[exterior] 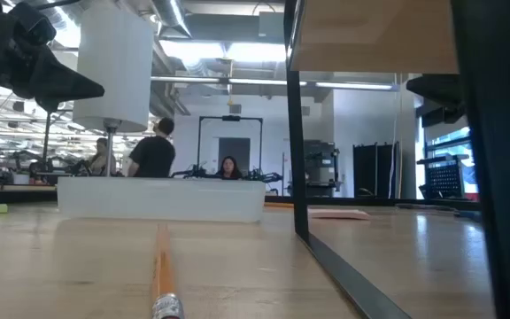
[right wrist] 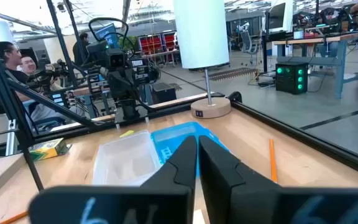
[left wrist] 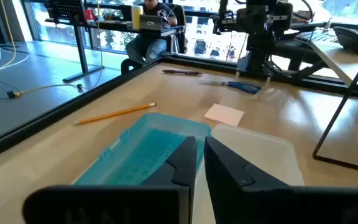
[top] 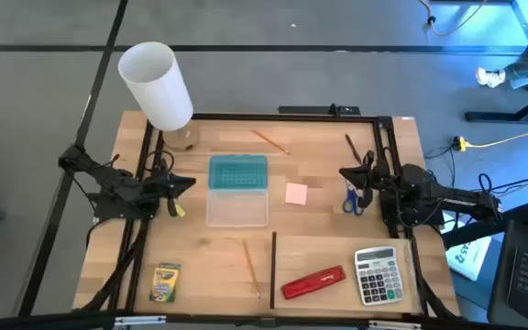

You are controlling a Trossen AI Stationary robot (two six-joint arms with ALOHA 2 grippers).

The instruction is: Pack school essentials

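Both arms wait at the worktop (top: 310,234) edges, the left tool (top: 188,182) and right tool (top: 344,172) each with fingers together. The blue-handled scissors (top: 353,199) lie beside the right tool, the pink sticky-note pad (top: 296,192) near the open pencil case (top: 238,189), and the yellow-green crayon box (top: 164,282) at the front left.

**School supplies scattered flat across the desk**

Crayon box (top: 164,282), yellow-green, lies flat at the near left corner. One orange pencil (top: 250,266) rests lengthwise near the front, another pencil (top: 269,140) angled at the far side. Pink sticky-note pad (top: 296,193) sits mid-desk, blue-handled scissors (top: 353,199) just right of it, dark pen (top: 350,147) beyond them. Small yellow eraser (top: 178,210) lies at the left.
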